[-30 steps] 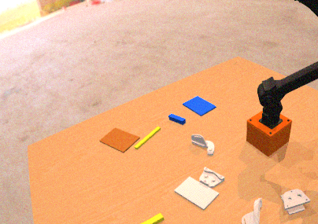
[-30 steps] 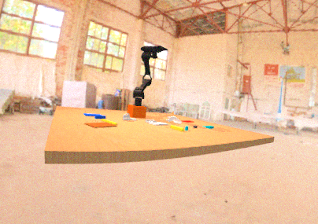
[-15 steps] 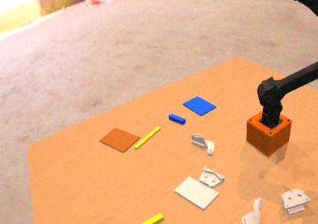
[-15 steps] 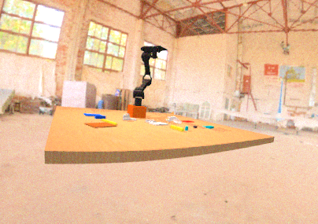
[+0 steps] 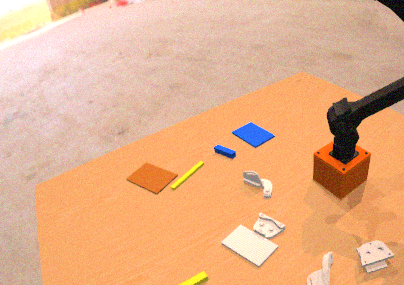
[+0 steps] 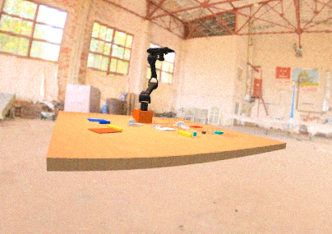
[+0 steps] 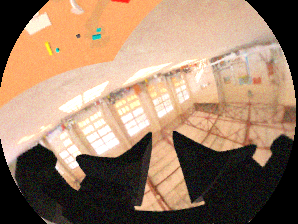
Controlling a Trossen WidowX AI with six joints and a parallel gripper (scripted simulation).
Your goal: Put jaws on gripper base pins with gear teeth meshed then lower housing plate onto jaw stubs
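Parts in off-white lie unjoined on the table (image 5: pixel 100 221) (image 6: pixel 123 142) (image 7: pixel 25 65): a curved piece (image 5: pixel 267 187) (image 6: pixel 134 123), a scalloped piece (image 5: pixel 268 226) with two round details, an upright-tipped piece (image 5: pixel 326 267), and a two-holed piece (image 5: pixel 375 251). High above, the gripper (image 6: pixel 172 51) (image 7: pixel 162 135) is partly open, empty.
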